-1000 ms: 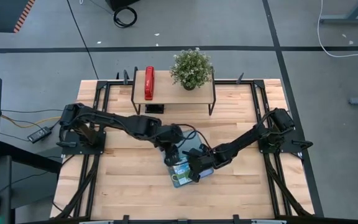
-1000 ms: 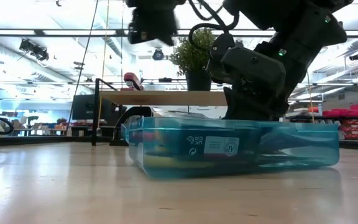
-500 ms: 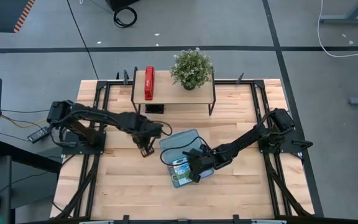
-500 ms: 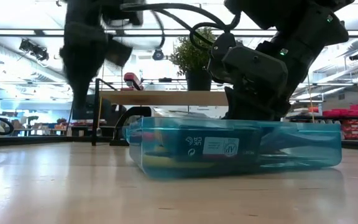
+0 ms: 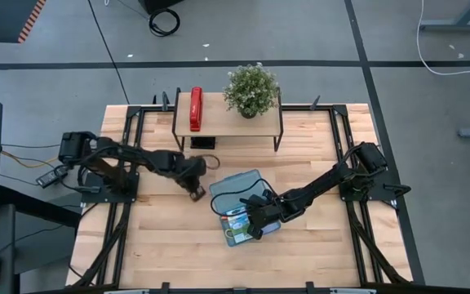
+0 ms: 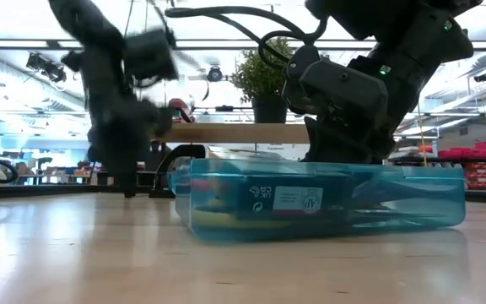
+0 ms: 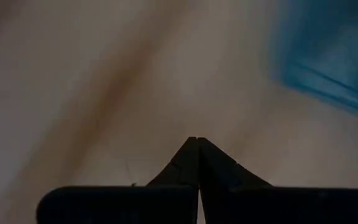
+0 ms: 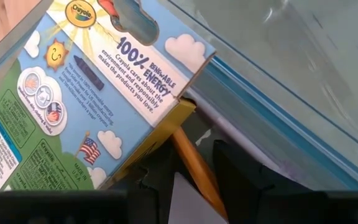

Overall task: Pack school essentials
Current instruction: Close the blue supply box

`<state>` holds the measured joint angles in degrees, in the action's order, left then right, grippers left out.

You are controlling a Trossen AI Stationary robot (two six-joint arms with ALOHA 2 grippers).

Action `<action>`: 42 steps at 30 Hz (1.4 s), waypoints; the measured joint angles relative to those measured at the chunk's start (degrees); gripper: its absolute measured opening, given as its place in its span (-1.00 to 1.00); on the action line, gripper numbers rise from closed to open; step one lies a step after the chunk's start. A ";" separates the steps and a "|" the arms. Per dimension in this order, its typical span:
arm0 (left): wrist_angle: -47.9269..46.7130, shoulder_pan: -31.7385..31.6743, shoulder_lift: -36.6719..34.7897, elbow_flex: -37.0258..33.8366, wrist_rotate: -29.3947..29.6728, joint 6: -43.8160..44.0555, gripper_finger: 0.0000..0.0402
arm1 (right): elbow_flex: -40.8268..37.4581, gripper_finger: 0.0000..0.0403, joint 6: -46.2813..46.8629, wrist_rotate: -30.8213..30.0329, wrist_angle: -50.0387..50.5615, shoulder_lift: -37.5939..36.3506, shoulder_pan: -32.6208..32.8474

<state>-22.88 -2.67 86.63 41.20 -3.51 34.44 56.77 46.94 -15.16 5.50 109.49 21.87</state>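
The translucent blue case (image 5: 237, 188) lies open on the wood, its tray toward the near edge. In the tray lie the green-blue printed packet (image 8: 92, 87) and an orange pencil (image 8: 194, 163) under the packet's corner. My right gripper (image 5: 255, 222) reaches down into the tray beside the hinge, with a pale lavender pad (image 8: 188, 200) between its fingers. My left gripper (image 5: 194, 193) hangs shut, close above the bare wood left of the case, and holds nothing. In the left wrist view its fingertips (image 7: 197, 146) meet. A yellow-green ring-shaped thing also shows beside the packet; any other essentials are hidden. My right gripper has the lavender pad's edge (image 8: 185, 193) between its two fingers (image 8: 241, 165). It comes slanting down from the table's right side into the tray. The pad sits low in the tray beside the pencil. My own fingers hide how much of the pad they cover.
A low wooden shelf (image 5: 227, 126) stands at the far edge with a red stapler (image 5: 195, 109) and a potted plant (image 5: 251, 90) on it. Bare wood lies on the near side of the case and to its left.
My left gripper has left its place above the case. It has swung toward the table's left edge and sunk close to the wood. The case and my right gripper have kept still.
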 joint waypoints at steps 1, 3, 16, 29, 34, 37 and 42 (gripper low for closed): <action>0.88 -1.69 0.24 -1.23 0.18 2.53 -0.98 | 0.00 -0.41 0.14 0.00 -0.06 0.00 0.00; 3.60 -5.25 0.47 -3.33 -0.92 9.10 -0.98 | 0.00 -0.41 0.48 0.04 -0.06 0.02 0.00; 22.41 -11.09 4.63 -4.04 -6.75 38.02 -0.99 | 0.00 -0.41 0.26 0.15 -0.52 0.04 0.00; 22.12 -5.77 12.94 3.33 -7.09 41.90 -0.99 | -0.02 -0.41 0.44 0.02 -0.92 0.06 0.02; 22.09 -5.77 13.25 5.26 -8.50 41.54 -0.99 | -0.02 -0.41 0.41 0.04 -0.98 0.06 0.02; 21.92 -5.70 13.25 6.52 -9.97 41.44 -0.99 | 0.00 -0.41 0.41 -0.09 -0.98 0.06 -0.02; 21.88 -5.08 13.25 10.04 -11.54 40.96 -0.97 | 0.00 -0.41 0.19 -0.15 -0.93 0.06 -0.26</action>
<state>-0.99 -7.75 99.88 51.24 -15.05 75.40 56.77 47.13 -15.31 4.57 109.56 21.61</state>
